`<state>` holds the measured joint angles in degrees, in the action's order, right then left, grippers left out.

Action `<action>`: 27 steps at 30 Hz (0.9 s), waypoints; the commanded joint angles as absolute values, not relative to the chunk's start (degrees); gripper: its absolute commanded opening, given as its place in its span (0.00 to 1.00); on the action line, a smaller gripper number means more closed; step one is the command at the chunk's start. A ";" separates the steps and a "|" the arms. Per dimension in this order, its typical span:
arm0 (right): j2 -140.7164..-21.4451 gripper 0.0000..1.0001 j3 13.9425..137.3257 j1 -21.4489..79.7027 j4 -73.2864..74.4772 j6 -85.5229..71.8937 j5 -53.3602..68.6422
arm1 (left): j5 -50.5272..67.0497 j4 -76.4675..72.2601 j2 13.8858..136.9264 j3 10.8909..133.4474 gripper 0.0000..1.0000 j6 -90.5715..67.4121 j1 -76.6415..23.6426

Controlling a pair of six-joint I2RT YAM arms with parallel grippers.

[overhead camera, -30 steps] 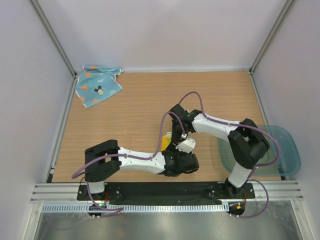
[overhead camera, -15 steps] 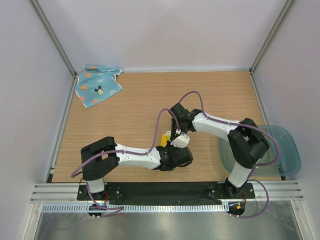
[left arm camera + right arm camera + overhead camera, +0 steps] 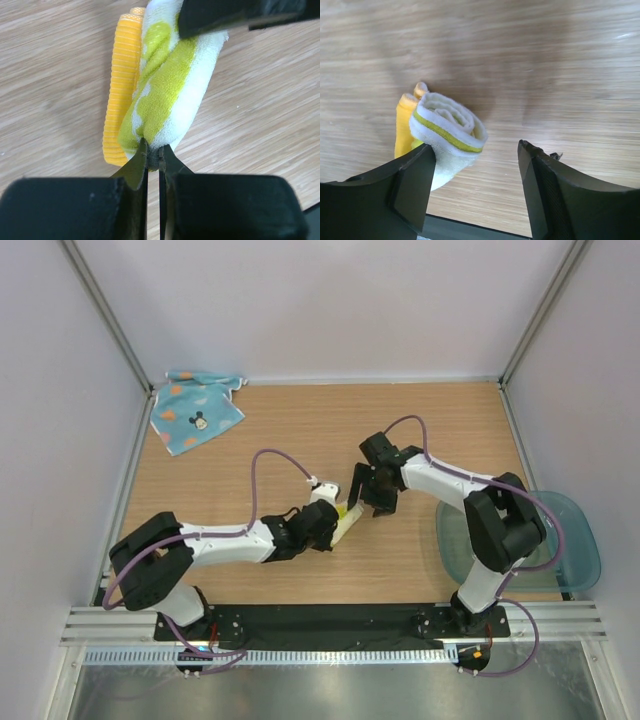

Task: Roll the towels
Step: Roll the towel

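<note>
Pale lilac walls [image 3: 320,300] close in a light wooden counter [image 3: 280,440]; near its middle lies a small soft yellow towel [image 3: 345,518], white pile with green print and a ribbed orange-yellow edge, wound into a short roll; the left claw [image 3: 153,152] is pinched tight on one tapered end of that roll, its two black fingers all but meeting; the right claw [image 3: 477,165] stands spread wide at the other end, where the spiral of the roll shows, one finger [image 3: 415,180] right beside the cloth and the other apart from it over bare wood, gripping nothing; in the far left corner a light blue towel [image 3: 195,412] lies flat, printed with orange and white spots and a black cartoon mouse face; a clear bluish plastic tub [image 3: 575,540] sits at the counter's right edge, by the right arm
</note>
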<state>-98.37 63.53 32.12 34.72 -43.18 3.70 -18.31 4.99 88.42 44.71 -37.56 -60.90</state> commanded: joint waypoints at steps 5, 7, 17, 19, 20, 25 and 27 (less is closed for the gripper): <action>-93.09 0.78 69.26 24.97 38.68 -39.64 -4.83 | -7.74 8.35 91.04 41.57 0.00 -39.64 -57.57; -90.98 0.79 68.38 24.44 36.66 -39.47 -4.49 | -6.86 8.00 91.32 41.40 0.00 -39.90 -57.30; -76.38 0.75 42.47 24.52 2.93 -47.10 20.20 | 4.21 6.77 93.25 39.73 0.00 -45.08 -49.84; -77.51 0.72 37.28 24.43 -5.16 -48.77 24.06 | 6.06 5.80 93.51 38.77 0.00 -45.79 -49.05; -78.13 0.70 34.22 24.69 -10.84 -50.26 25.47 | 7.20 5.37 93.60 38.41 0.00 -45.96 -48.17; -83.39 0.69 30.33 25.40 -21.34 -52.03 28.47 | 10.45 3.87 94.83 37.00 0.00 -46.67 -45.88; -84.63 0.68 29.89 26.19 -25.29 -52.38 29.00 | 10.98 3.17 94.75 36.21 0.00 -46.84 -45.18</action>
